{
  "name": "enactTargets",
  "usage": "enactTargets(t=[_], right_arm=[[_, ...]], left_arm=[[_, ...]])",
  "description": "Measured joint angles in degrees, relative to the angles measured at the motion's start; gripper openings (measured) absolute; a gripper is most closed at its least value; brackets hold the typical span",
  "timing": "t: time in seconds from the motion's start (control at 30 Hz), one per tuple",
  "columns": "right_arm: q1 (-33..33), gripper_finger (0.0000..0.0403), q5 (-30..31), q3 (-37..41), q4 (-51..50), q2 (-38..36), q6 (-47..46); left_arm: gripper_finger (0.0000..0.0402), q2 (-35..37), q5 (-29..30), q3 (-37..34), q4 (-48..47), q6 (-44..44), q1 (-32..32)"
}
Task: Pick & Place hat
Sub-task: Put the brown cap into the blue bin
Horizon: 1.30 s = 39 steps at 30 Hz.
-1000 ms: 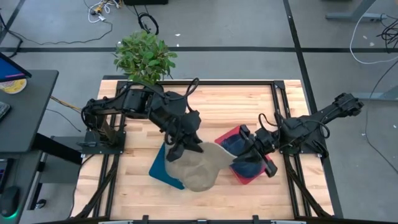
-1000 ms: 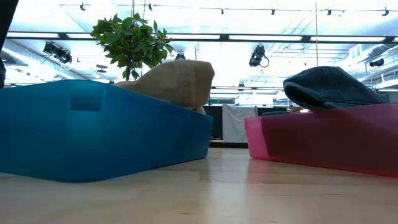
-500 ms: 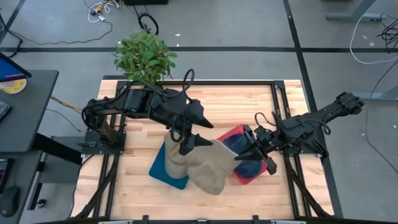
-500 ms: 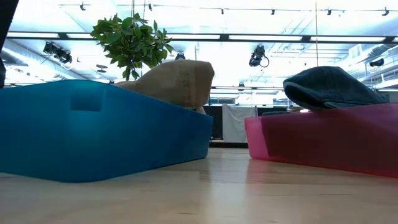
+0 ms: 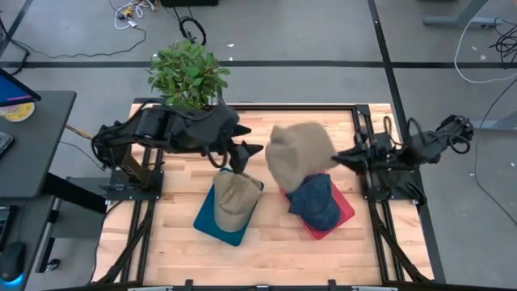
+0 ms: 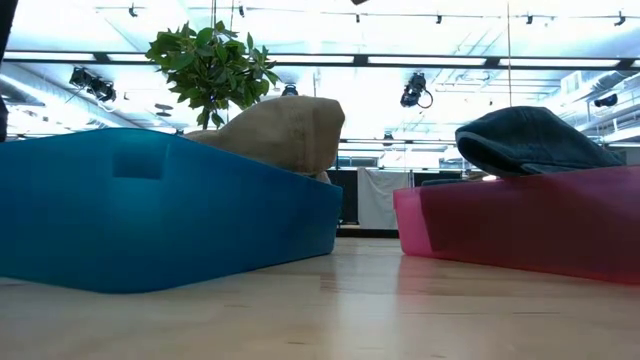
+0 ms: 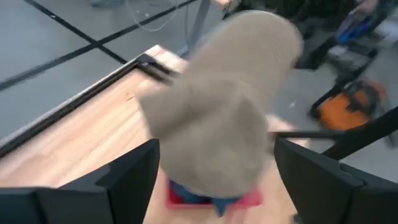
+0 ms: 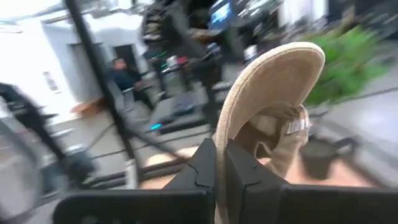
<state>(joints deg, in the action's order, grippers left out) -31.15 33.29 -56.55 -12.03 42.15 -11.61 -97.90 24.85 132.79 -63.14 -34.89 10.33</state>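
Note:
One tan hat (image 5: 234, 200) lies in the blue bin (image 5: 208, 222), its crown rising over the bin wall (image 6: 285, 128). A second tan hat (image 5: 299, 152) hangs in the air above the red bin (image 5: 343, 212), with my right gripper (image 5: 336, 158) shut on it. A dark blue hat (image 5: 315, 202) lies in the red bin. My left gripper (image 5: 245, 153) stands open by the blue bin's far side, touching nothing. In its wrist view that hat (image 7: 224, 106) shows farther off, beyond its fingers. My right gripper pinches the brim's edge (image 8: 225, 134) of the lifted tan hat between its two fingers. The fingers come about level from the table's right side. The hat is lifted clear and reaches from the fingers toward the table's left, its inside and label (image 8: 295, 127) turned to the wrist camera.
A potted plant (image 5: 187, 74) stands at the table's far left edge. Black frame rails (image 5: 359, 137) run along the table's edges. Bare wood (image 5: 275, 250) lies in front of the two bins.
My left gripper has opened, let go of the hats over the blue bin and drawn back toward the far left. My right gripper has risen and pulled toward the table's right and far edge, lifting one tan hat clear. The other tan hat stays in the blue bin.

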Motion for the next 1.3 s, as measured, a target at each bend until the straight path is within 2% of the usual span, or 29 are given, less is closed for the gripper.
enactTargets(t=[0.07, 0.13, 0.33, 0.4, 0.5, 0.67, 0.77, 0.9, 1.2, 1.3], right_arm=[[-0.8, 0.0004, 4.3, 0.0, 3.5, -0.1, 3.8], [-1.4, 0.0004, 5.9, 0.0, 8.2, -0.2, 8.1], [-2.9, 0.0004, 2.4, 0.0, 20.9, 0.7, 17.4], [-3.4, 0.0004, 1.2, 0.0, 23.7, 0.7, 19.4], [-3.9, 0.0004, -0.1, 0.0, 27.6, 0.6, 21.5], [-4.0, 0.0004, -6.0, 0.0, 35.6, 1.7, 24.2], [-4.0, 0.0004, -8.5, 0.0, 36.6, 2.5, 25.0], [-4.0, 0.0004, -9.3, 0.0, 36.6, 3.9, 24.5], [-3.8, 0.0004, -10.2, 0.0, 39.9, 5.5, 26.9], [-3.8, 0.0004, -8.8, 0.0, 40.0, 5.4, 27.6]], left_arm=[[0.0312, 0.6, 0.4, 0.0, 0.8, -2.0, 0.4], [0.0307, 1.1, 0.6, 0.0, -0.6, -5.1, 1.4], [0.0305, 3.0, 11.2, 0.0, -1.9, -9.6, 3.9], [0.0305, 3.5, 12.5, 0.0, -1.4, -10.5, 3.7], [0.0305, 3.9, 12.4, 0.0, 4.2, -10.2, 3.6], [0.0305, 4.1, 4.0, 0.0, 16.0, -10.8, 1.8], [0.0305, 3.8, 2.2, 0.0, 19.5, -12.6, 0.3], [0.0305, 2.9, 1.4, 0.0, 22.9, -12.9, -0.8], [0.0305, -0.7, -9.8, 0.0, 29.4, -14.0, -3.3], [0.0305, -1.6, -14.0, 0.0, 33.1, -13.5, -3.4]])
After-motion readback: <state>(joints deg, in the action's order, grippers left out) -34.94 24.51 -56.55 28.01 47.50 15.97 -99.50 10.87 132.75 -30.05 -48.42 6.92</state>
